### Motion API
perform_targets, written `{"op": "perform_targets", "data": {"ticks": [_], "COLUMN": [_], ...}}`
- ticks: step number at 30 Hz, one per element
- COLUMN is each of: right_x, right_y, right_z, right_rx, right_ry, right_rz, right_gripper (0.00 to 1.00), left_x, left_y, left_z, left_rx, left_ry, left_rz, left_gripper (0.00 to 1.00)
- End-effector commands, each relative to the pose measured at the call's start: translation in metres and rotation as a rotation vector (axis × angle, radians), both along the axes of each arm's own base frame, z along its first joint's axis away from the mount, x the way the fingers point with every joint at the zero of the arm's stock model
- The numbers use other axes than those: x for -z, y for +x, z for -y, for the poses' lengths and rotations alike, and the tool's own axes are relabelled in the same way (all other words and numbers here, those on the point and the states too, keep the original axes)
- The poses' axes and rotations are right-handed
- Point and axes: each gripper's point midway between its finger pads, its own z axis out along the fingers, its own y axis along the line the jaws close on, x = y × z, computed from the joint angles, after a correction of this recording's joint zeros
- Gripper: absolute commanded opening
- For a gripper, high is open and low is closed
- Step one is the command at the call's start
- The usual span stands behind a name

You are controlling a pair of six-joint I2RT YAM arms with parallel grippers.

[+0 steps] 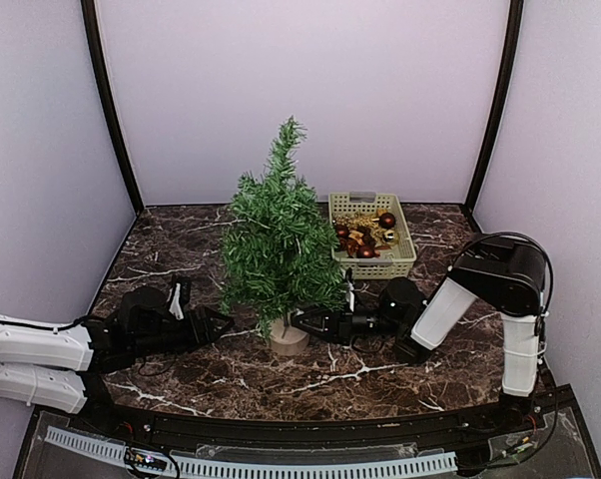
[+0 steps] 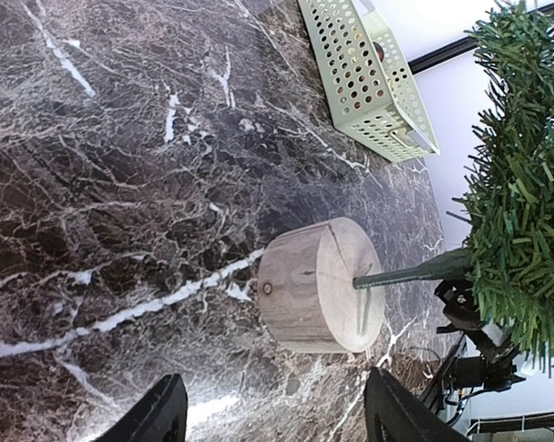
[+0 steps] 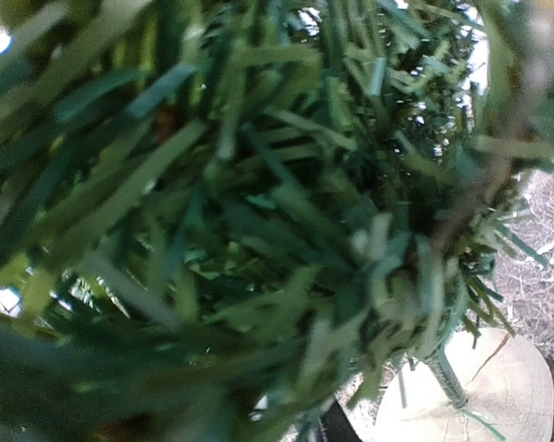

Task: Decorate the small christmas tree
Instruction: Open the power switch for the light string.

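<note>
The small christmas tree (image 1: pixel 278 239) stands upright mid-table on its round wooden base (image 1: pixel 289 339). My left gripper (image 1: pixel 217 324) hovers low over the table just left of the base, open and holding nothing. In the left wrist view its dark fingers (image 2: pixel 159 416) frame the stump base (image 2: pixel 318 285) and thin trunk (image 2: pixel 410 270) a short way ahead. My right gripper (image 1: pixel 304 321) reaches in from the right, with its tips among the lowest branches beside the trunk. Blurred green needles (image 3: pixel 259 221) fill the right wrist view and hide the jaws. The base (image 3: pixel 484 396) shows at that view's lower right.
A pale perforated basket (image 1: pixel 398 261) holding several dark red and gold ornaments (image 1: pixel 364 238) stands behind and to the right of the tree; its side wall (image 2: pixel 360 78) also shows in the left wrist view. Pale walls close the dark marble table (image 1: pixel 171 249) on three sides.
</note>
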Motion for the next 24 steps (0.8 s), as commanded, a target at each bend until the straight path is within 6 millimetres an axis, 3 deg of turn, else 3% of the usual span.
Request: {"op": "perform_targets", "data": {"ticks": [1,6,11,16,24], "right_x": [-0.0107,-0.0111,-0.0123,-0.0132,-0.0121], "right_y": [-0.0022,-0.0018,-0.0024,-0.0023,-0.0015], "right_z": [-0.0006,-0.0003,0.0008,0.0001,-0.0004], "right_rx": [-0.003,-0.001,0.001,-0.004,-0.001], "right_ry": [0.049,0.051,0.056,0.058,0.056], "right_rz": [0.027,0.024,0.017,0.011,0.009], "right_gripper": [0.15,0.09,0.28,0.35,0.19], "left_x": [0.0054,0.0044,0.0047,0.0049,0.0046], "left_y": [-0.0024,-0.0031,-0.0034,-0.0037,-0.0038], "left_z": [-0.007,-0.0076,-0.0085,-0.0089,-0.0088], "left_rx": [-0.014,-0.013,-0.014,-0.015,-0.014], "left_ry": [0.013,0.011,0.013,0.013,0.012], "left_rz": [-0.007,-0.005,-0.005,-0.006,-0.005], "left_gripper": [0.68,0.68,0.68,0.68,0.68]}}
